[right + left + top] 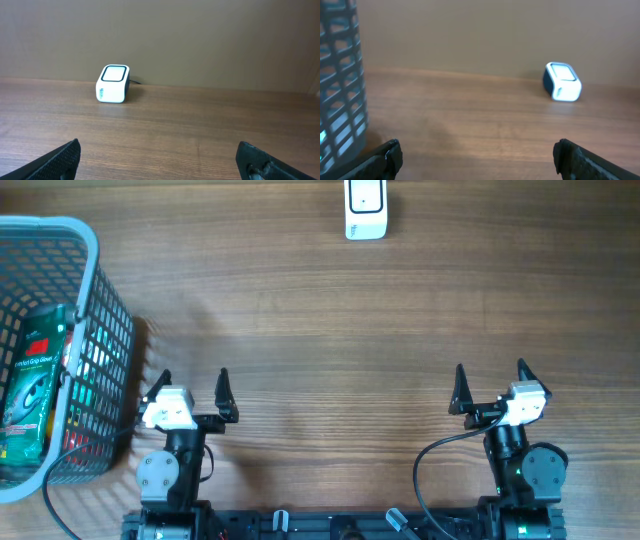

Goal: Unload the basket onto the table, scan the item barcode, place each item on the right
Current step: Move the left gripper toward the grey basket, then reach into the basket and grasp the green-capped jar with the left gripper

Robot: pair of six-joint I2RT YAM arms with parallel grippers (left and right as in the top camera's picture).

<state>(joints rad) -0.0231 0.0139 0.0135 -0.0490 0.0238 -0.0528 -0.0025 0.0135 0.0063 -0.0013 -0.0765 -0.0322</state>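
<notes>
The basket [97, 255] runs off the overhead's left edge, the scanner [365, 210] off its top.

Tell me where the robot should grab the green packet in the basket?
Probably from above, through the open top of the basket, since its mesh walls block every side. The green packet looks flat, with its long side running away from the robot. So the open left gripper, the nearer one, should drop its fingers across the narrower width, near the middle.

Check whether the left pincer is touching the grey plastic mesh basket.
Apart. The overhead view shows a strip of bare wooden table between the open left pincer and the wall of the grey plastic mesh basket.
</notes>
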